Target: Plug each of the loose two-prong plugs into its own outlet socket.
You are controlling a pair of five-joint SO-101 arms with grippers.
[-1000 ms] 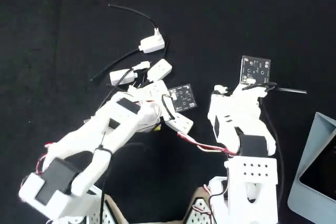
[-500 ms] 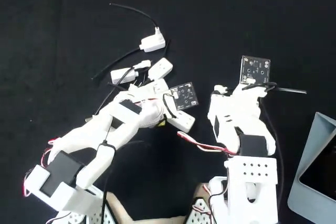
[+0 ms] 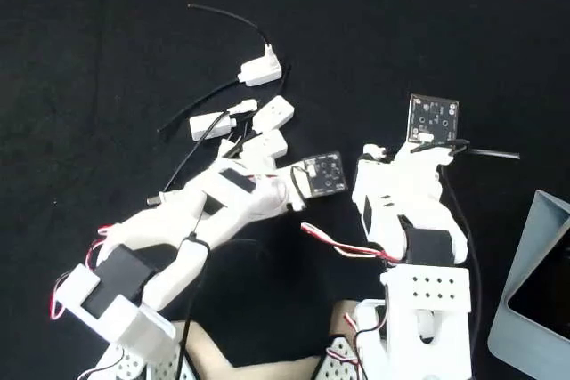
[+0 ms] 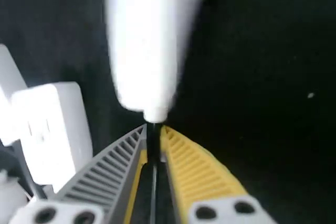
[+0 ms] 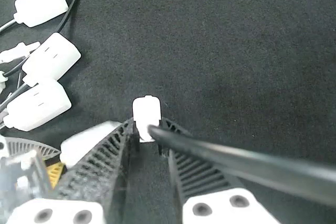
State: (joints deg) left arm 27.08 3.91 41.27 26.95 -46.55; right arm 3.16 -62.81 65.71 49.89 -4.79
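White connector (image 4: 149, 45) sits just past the tips of the left gripper (image 4: 153, 129), whose grey and yellow fingers pinch its thin black cord (image 4: 152, 153); an outlet socket (image 4: 50, 129) lies beside it. The right gripper (image 5: 147, 129) is clamped on a small white plug (image 5: 146, 109), with a black cable (image 5: 252, 163) crossing one finger.
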